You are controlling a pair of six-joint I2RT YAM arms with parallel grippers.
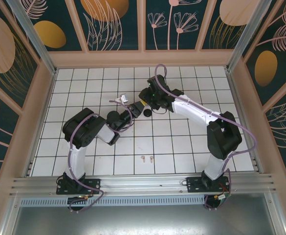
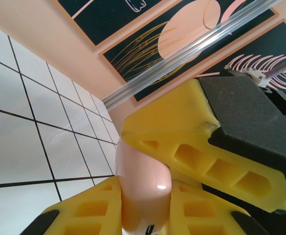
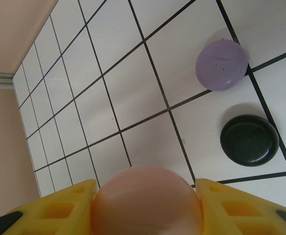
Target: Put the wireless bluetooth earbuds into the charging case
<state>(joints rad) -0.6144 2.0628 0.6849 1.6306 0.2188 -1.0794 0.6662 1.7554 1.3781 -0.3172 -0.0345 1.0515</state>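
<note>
Earbuds [image 1: 143, 158], a tiny pink stemmed pair, lie side by side at the near side of the bench [image 1: 84, 152]. We hold the pink case [image 3: 147, 200] well apart from them: left jaws closed on it, right jaws gripping it too. Lilac case [image 3: 222, 64] and black case [image 3: 249, 139] sit close together beyond.

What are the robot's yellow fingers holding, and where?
One pink case, gripped by both: the right gripper squeezes its round sides, the left gripper pinches one end.

White arms [image 1: 194, 111], black joints [image 1: 223, 137], lilac cables [image 1: 254, 139], yellow ribbed tool fingers [image 2: 191, 147], black pads [image 2: 250, 117], possibly foam
</note>
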